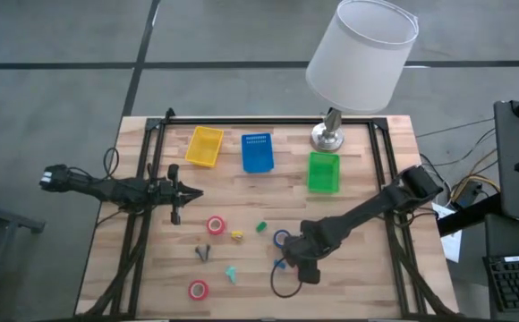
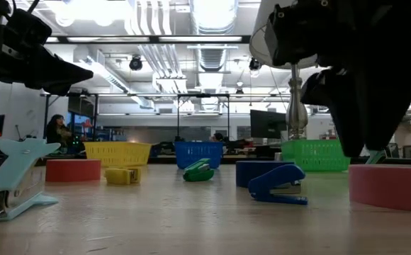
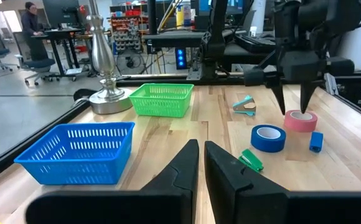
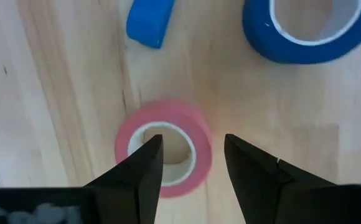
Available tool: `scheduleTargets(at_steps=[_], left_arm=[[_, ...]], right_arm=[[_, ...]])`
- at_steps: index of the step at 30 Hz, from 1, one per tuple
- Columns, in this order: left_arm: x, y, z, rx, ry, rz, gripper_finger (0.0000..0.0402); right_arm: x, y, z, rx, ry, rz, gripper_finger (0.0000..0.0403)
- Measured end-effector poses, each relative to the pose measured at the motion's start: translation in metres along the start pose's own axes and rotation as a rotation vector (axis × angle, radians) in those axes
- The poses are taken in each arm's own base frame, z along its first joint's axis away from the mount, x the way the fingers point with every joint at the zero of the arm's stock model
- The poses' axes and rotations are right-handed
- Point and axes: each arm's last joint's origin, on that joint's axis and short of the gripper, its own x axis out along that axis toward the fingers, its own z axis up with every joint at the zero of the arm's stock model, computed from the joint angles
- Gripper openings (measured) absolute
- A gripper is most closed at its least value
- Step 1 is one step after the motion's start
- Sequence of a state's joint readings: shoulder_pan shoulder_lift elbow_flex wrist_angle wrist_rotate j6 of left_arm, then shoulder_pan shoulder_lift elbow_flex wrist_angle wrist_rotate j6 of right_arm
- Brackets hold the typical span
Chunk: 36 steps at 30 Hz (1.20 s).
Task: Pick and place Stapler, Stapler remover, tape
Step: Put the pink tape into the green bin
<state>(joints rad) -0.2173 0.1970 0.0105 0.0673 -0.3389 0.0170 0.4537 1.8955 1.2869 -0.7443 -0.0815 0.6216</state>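
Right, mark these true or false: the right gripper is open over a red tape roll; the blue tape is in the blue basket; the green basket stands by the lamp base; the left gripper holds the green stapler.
1. The right gripper is open over a red tape roll. True.
2. The blue tape is in the blue basket. False: it lies on the table, close to the right gripper.
3. The green basket stands by the lamp base. True.
4. The left gripper holds the green stapler. False: it holds nothing; the stapler lies on the table.
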Motion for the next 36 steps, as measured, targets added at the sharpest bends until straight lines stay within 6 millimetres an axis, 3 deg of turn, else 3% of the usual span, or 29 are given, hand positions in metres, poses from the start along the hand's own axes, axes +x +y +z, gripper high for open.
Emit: scheduleTargets(at_steps=[9,15,22,25,30,36], left_arm=[[0.0,0.0,0.0,-0.018,-0.003,0.0,0.003],[0.0,0.0,0.0,-0.021,-0.003,0.0,0.003],[0.0,0.0,0.0,-0.018,0.002,0.0,0.003],[0.0,0.0,0.0,-0.018,0.002,0.0,0.003],[0.0,0.0,0.0,-0.019,0.003,0.0,0.003],[0.0,0.0,0.0,-0.02,0.002,-0.001,0.003]], right_arm=[[0.026,0.0,0.0,0.018,0.066,-0.037,0.0153],[0.02,0.004,0.005,0.017,0.045,-0.015,0.0118],[0.019,-0.001,0.007,0.053,0.06,-0.004,0.0032],[0.016,-0.003,0.009,0.07,0.064,0.014,0.0029],[-0.001,-0.005,0.01,0.112,0.04,0.033,0.0036],[-0.046,-0.018,0.005,0.153,-0.017,-0.001,0.0035]])
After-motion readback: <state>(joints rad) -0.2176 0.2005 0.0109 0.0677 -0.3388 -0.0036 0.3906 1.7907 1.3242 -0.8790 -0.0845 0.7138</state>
